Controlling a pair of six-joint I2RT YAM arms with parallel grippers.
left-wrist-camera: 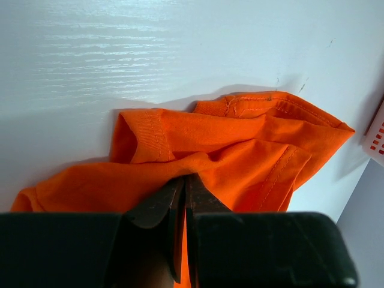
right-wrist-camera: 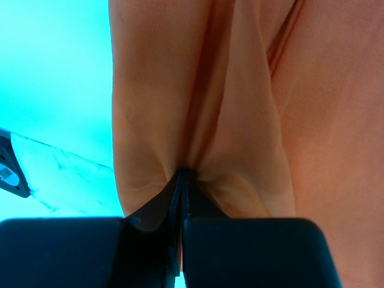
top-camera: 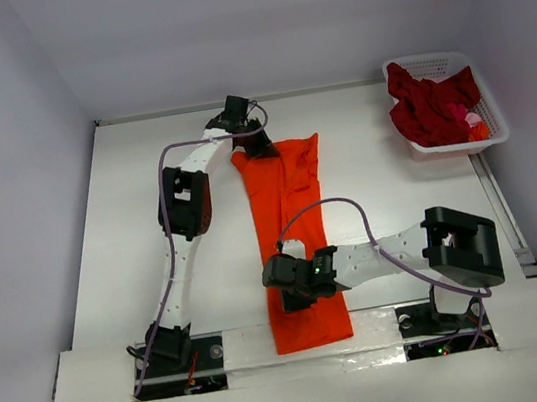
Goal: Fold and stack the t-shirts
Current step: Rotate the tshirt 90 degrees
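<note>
An orange t-shirt point(top-camera: 291, 213) lies as a long narrow strip down the middle of the table, from the far side to the near edge. My left gripper point(top-camera: 248, 145) is at its far end, shut on a pinch of the orange fabric point(left-wrist-camera: 240, 156); in the left wrist view the jaws point(left-wrist-camera: 185, 177) meet on a fold beside a sleeve hem. Over the near half, my right gripper point(top-camera: 296, 296) is shut on a gathered pleat of the same shirt point(right-wrist-camera: 240, 120), its tips point(right-wrist-camera: 183, 173) buried in the cloth. Dark red t-shirts point(top-camera: 428, 106) are heaped in the basket.
The white lattice basket point(top-camera: 440, 60) stands at the far right corner, with a bit of pink cloth point(top-camera: 460, 114) among the red. Grey walls enclose the table on three sides. The shirt's near end point(top-camera: 314, 334) overlaps the table's front strip between the arm bases.
</note>
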